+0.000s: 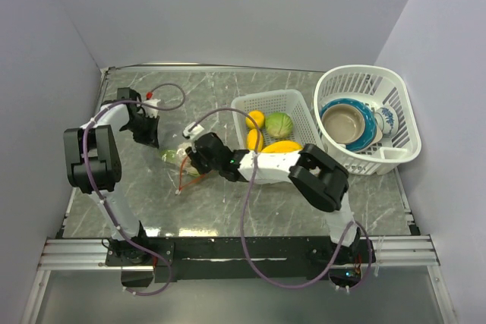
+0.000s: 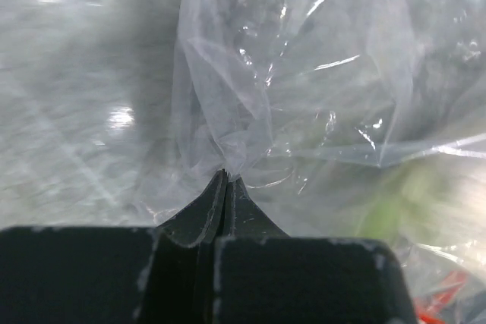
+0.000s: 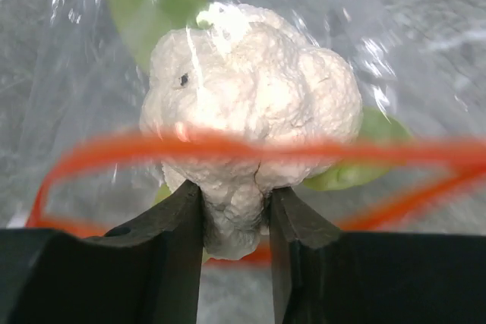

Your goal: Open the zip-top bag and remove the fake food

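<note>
The clear zip-top bag lies mid-table, its orange-red zip strip open in a loop. My left gripper is shut on a fold of the bag's plastic at its far end. My right gripper reaches into the bag's mouth and is shut on the white cauliflower, which has green leaves behind it. In the top view the right gripper sits at the bag. An orange, a green leafy ball and yellow fruit lie in the small white basket.
A large white slotted basket at the right holds a blue bowl with a tan bowl inside it. Purple cables loop over both arms. Grey walls enclose the table.
</note>
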You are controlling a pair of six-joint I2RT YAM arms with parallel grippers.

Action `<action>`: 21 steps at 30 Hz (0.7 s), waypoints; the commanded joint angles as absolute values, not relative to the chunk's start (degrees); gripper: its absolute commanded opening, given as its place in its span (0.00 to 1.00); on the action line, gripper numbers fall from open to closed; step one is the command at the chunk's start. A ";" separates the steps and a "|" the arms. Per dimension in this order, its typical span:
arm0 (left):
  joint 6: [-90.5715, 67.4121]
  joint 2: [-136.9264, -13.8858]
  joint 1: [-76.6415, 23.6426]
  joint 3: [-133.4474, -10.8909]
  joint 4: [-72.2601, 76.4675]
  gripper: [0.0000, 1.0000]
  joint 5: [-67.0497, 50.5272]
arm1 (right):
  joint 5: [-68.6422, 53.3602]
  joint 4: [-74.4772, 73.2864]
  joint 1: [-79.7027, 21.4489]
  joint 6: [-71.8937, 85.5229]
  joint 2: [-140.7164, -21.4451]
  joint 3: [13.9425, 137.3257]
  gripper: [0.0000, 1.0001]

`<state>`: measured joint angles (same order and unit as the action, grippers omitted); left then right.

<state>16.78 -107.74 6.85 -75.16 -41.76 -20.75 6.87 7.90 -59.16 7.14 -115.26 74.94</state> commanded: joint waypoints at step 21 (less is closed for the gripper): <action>10.90 -105.90 8.26 -75.58 -34.19 0.01 -13.62 | 18.89 -4.31 -55.99 9.58 -76.60 56.62 0.27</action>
<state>12.53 -107.61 8.19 -74.26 -35.64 -13.78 14.17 -3.57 -58.50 8.54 -87.57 60.55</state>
